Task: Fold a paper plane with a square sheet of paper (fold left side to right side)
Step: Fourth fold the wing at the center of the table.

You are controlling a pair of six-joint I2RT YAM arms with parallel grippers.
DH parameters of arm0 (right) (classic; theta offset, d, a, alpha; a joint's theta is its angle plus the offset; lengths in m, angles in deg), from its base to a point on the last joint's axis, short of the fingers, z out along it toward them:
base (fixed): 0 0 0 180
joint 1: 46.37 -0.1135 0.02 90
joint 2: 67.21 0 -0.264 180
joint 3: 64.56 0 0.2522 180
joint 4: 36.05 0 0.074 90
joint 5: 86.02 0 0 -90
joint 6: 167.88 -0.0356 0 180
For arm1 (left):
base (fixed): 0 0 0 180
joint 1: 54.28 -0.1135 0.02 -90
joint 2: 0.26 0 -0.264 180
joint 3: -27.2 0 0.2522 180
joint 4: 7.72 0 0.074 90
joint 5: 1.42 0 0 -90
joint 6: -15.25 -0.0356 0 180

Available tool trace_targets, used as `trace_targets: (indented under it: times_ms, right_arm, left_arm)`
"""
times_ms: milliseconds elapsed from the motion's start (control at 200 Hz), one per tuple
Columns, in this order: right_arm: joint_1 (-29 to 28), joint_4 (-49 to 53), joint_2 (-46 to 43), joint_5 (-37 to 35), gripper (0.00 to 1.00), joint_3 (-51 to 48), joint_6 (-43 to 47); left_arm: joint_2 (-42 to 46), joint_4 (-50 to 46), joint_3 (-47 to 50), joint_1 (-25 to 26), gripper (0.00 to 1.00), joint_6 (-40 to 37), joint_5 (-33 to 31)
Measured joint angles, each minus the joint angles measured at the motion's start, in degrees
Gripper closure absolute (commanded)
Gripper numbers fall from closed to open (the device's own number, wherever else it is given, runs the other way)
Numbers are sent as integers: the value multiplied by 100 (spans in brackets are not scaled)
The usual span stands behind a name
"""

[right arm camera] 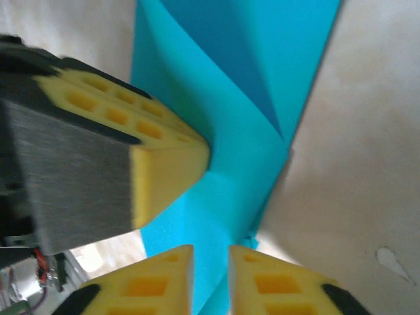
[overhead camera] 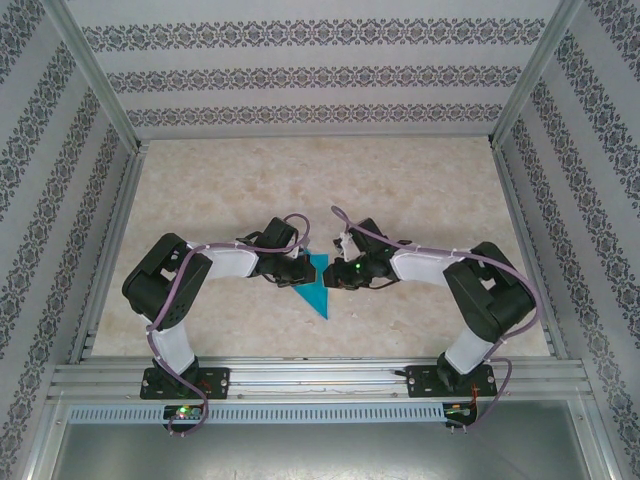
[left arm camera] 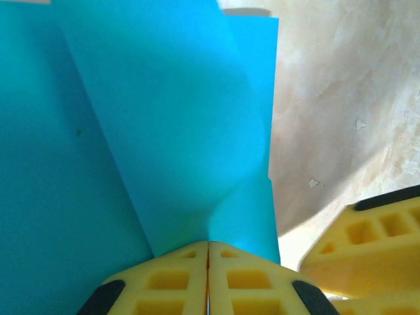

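Left gripper [left arm camera: 209,248], bottom centre, shut and pressing down on the thin teal-blue folded paper sheet [left arm camera: 164,118]; right gripper [right arm camera: 210,257], bottom of frame, jaws slightly parted, paper beneath.

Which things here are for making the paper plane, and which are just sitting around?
For the job:
- teal paper, partly folded
- left gripper, shut and pressing down on the paper
- right gripper, fingers slightly apart with the paper beneath them

Just there:
- tabletop
- patterned walls
- metal frame rail
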Motion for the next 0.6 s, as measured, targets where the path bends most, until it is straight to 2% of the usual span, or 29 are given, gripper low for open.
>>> trace_targets:
  times_ms: [135, 290, 395, 600]
  right_arm:
    - [57, 103, -376, -11, 74, 52, -31]
    - [59, 190, -710, 105, 91, 11, -98]
    - [7, 149, -831, 299, 97, -146, -251]
    - [-396, -168, -846, 605, 100, -616, -682]
  left_arm:
    - [0, 17, 11, 0, 91, 0, 2]
    - [0, 20, 13, 0, 92, 0, 2]
    - [2, 46, 26, 0, 92, 0, 2]
    - [2, 98, 48, 0, 92, 2, 7]
